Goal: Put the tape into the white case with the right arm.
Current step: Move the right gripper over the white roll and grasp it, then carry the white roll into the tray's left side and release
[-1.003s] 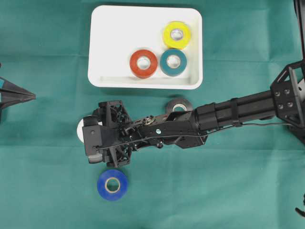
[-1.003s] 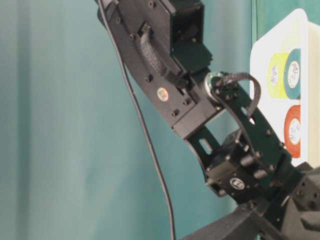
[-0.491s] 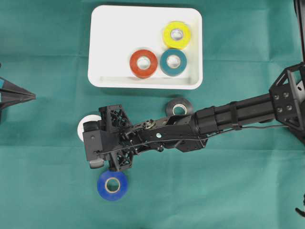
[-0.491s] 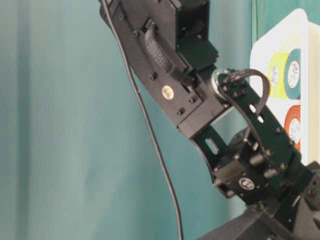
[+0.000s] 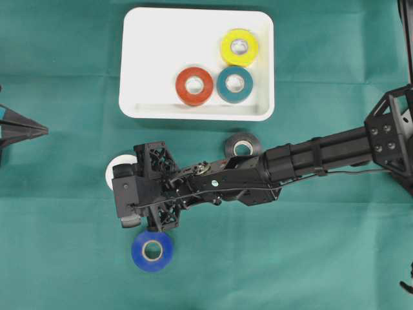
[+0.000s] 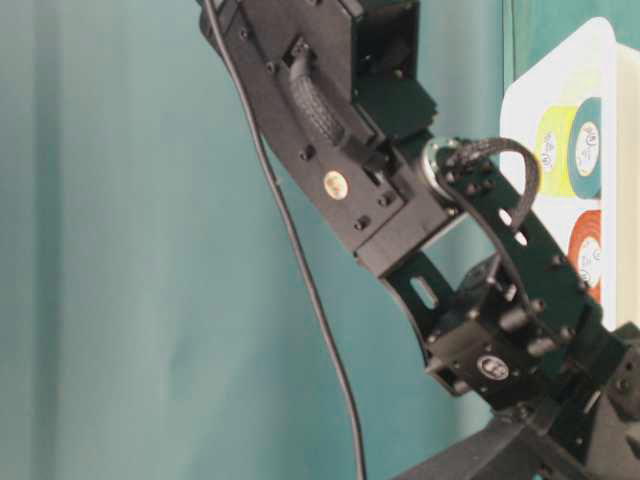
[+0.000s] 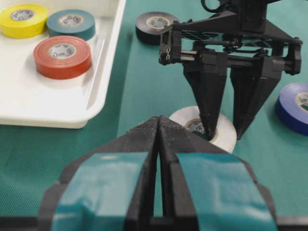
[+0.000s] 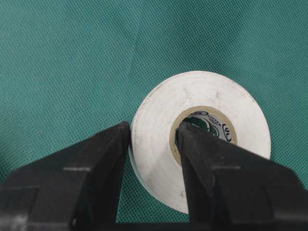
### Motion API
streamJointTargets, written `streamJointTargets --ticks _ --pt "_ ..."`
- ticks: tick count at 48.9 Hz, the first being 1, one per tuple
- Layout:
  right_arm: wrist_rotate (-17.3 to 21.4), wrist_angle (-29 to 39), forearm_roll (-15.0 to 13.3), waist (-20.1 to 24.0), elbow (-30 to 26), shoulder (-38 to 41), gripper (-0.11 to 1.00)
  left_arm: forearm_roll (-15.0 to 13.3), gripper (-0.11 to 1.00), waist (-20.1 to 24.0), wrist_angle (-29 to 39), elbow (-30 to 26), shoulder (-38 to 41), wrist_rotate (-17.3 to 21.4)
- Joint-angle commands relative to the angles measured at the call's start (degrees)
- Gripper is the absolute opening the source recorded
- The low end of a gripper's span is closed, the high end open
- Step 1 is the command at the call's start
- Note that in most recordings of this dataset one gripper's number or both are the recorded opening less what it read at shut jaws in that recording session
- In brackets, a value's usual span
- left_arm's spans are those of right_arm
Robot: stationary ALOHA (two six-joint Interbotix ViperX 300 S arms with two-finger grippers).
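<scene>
Since a second ago the right gripper [image 8: 151, 139] has swung slightly toward the blue roll [image 5: 152, 250] and pinched in; nothing else on the cloth shifted. It now clamps the white tape [image 8: 207, 130]: one finger in the core, one outside the wall, roll flat on the green cloth [image 5: 310, 258]. White case [image 5: 148, 39] lies beyond the wrist, holding red, teal, yellow rolls. Left gripper [image 7: 159, 139] pressed together, holding nothing.

— What's on my counter [image 5: 58, 226]?
— Green cloth covers it. Directly on it lie the white case [image 5: 155, 51], a black roll [image 5: 243, 145], a white roll [image 7: 221, 132] and a blue roll [image 5: 152, 250], all lying flat.
</scene>
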Motion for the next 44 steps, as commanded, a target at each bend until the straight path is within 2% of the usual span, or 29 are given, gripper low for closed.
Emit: streamJointTargets --ticks 1,10,20,37,44 --pt "0.1 0.0 0.0 0.0 -1.1 -3.4 0.04 -0.1 0.0 0.1 -0.3 -0.6 0.4 0.0" --pt "0.1 0.5 0.0 0.0 -1.1 -6.4 0.03 -0.1 0.0 0.1 -0.4 -0.7 0.4 0.0" --pt "-0.3 4.4 -0.2 0.0 -1.1 -9.4 0.03 -0.1 0.0 0.1 -0.3 -0.7 0.4 0.0" --pt "-0.2 5.7 -0.2 -0.1 -1.1 -10.0 0.03 -0.1 0.0 0.1 -0.3 -0.7 0.4 0.0" --pt "-0.2 5.7 -0.3 -1.8 -1.1 -10.1 0.03 -0.1 0.0 0.1 -0.3 -0.7 0.4 0.1"
